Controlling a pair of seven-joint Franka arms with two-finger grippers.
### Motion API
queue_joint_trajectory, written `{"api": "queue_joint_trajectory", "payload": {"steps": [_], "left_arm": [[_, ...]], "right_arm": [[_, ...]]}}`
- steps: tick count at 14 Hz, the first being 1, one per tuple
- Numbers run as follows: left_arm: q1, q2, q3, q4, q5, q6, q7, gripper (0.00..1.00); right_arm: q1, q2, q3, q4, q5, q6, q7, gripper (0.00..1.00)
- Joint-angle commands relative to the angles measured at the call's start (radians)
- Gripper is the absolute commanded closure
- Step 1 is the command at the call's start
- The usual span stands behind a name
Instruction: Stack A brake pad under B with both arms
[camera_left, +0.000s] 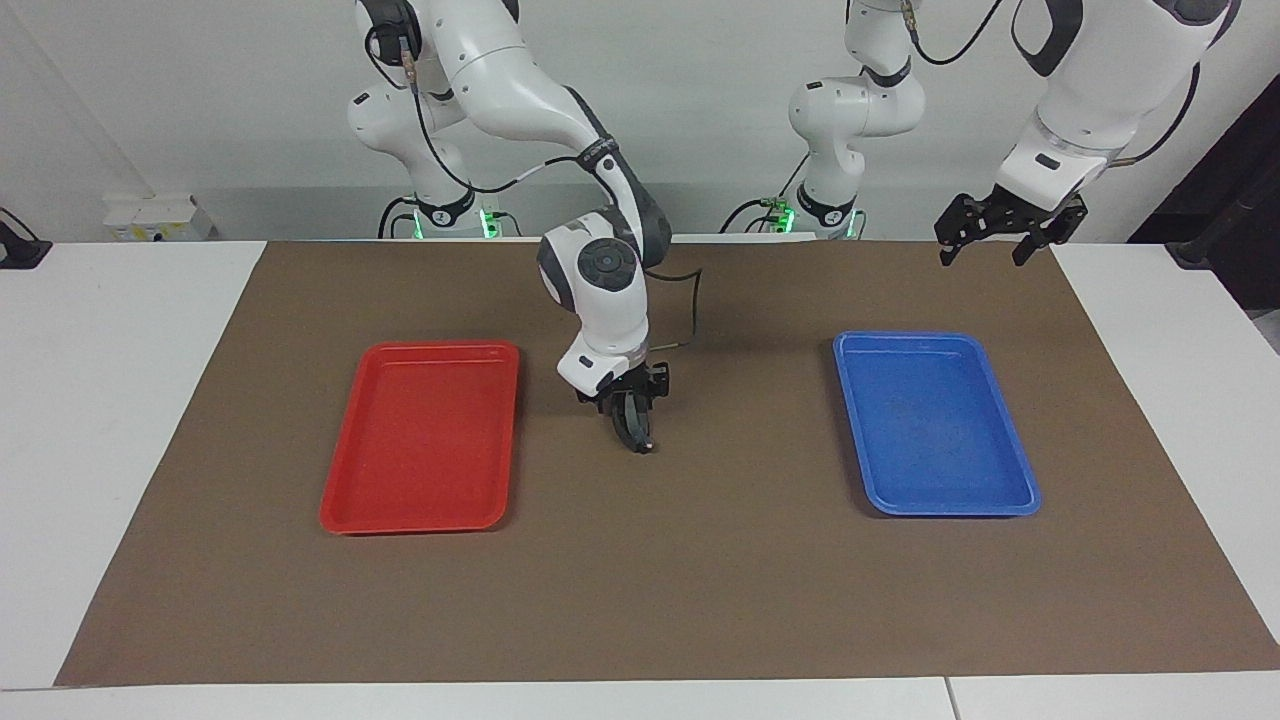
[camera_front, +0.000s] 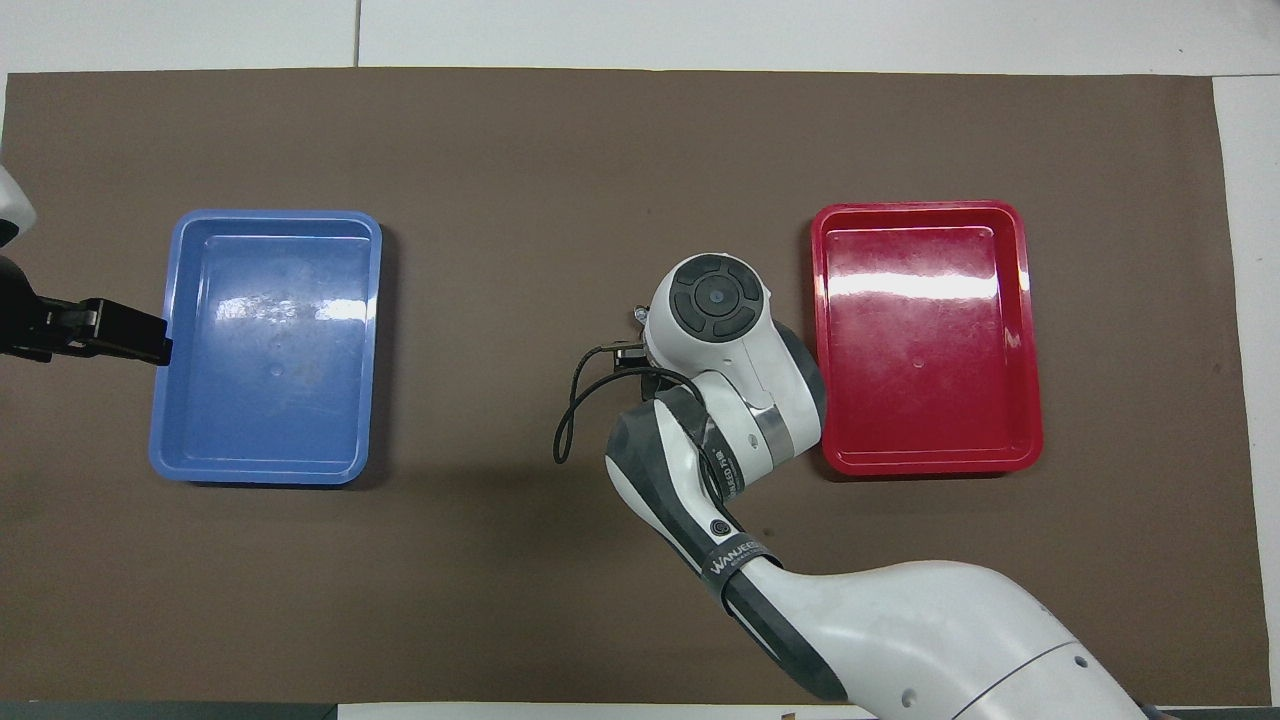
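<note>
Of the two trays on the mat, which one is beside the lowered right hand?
The red tray: the right hand is down on the mat just beside it, while the blue tray lies toward the left arm's end.

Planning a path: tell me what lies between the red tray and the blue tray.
Facing view: the right gripper, down at a dark curved brake pad on the mat; otherwise bare. Overhead, the right arm hides them.

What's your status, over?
Left hand open, waiting above blue tray's outer edge. Right hand down at curved pad between red tray and blue tray. Nothing in the way.
</note>
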Motion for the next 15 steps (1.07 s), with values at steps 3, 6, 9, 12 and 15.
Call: {"api": "queue_joint_trajectory", "payload": {"steps": [3, 6, 9, 12, 15], "left_arm": [[-0.009, -0.027, 0.012, -0.026, -0.014, -0.006, 0.016, 0.0], [-0.009, -0.027, 0.009, -0.026, -0.014, -0.002, 0.014, 0.0], [-0.011, -0.028, 0.001, -0.026, -0.014, 0.0, 0.008, 0.0], [-0.011, -0.028, -0.006, -0.026, -0.014, 0.001, 0.005, 0.0], [-0.011, -0.028, -0.008, -0.026, -0.014, 0.006, 0.01, 0.0]], "right_arm": [[-0.056, -0.111, -0.007, 0.023, -0.003, -0.112, -0.004, 0.0], [-0.165, -0.223, -0.005, 0.023, -0.05, -0.252, -0.053, 0.0], [-0.289, -0.312, -0.007, 0.023, -0.052, -0.383, -0.162, 0.0], [-0.377, -0.386, -0.009, 0.023, -0.099, -0.515, -0.263, 0.0], [-0.441, -0.453, -0.009, 0.025, -0.154, -0.618, -0.328, 0.0]]}}
